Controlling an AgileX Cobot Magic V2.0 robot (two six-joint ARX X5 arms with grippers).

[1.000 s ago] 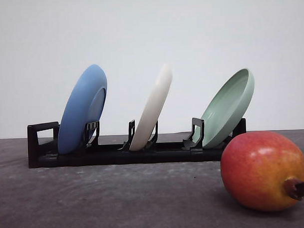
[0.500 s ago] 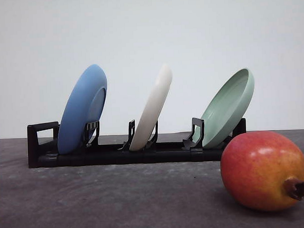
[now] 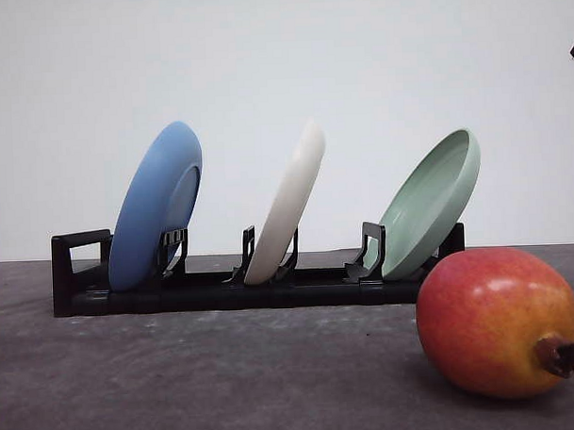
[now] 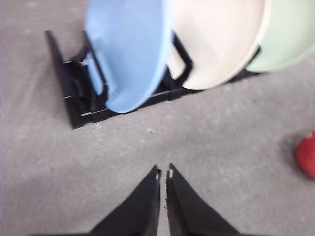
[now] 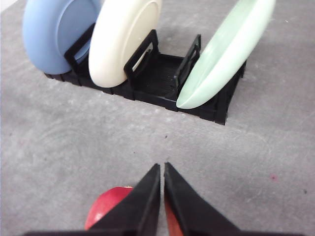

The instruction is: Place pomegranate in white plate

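The pomegranate, red fading to orange with a dark calyx, lies on the grey table at the front right. The white plate stands on edge in the middle slot of a black rack. In the left wrist view my left gripper is shut and holds nothing. It hovers over bare table in front of the rack, with the white plate ahead and the pomegranate off to one side. My right gripper is also shut and empty, just above the pomegranate, facing the white plate.
A blue plate leans in the rack's left slot and a pale green plate in its right slot. Open grey table lies between the rack and the front edge. A plain white wall stands behind.
A small dark shape has come into each upper corner of the front view. The plates, rack and pomegranate have not moved.
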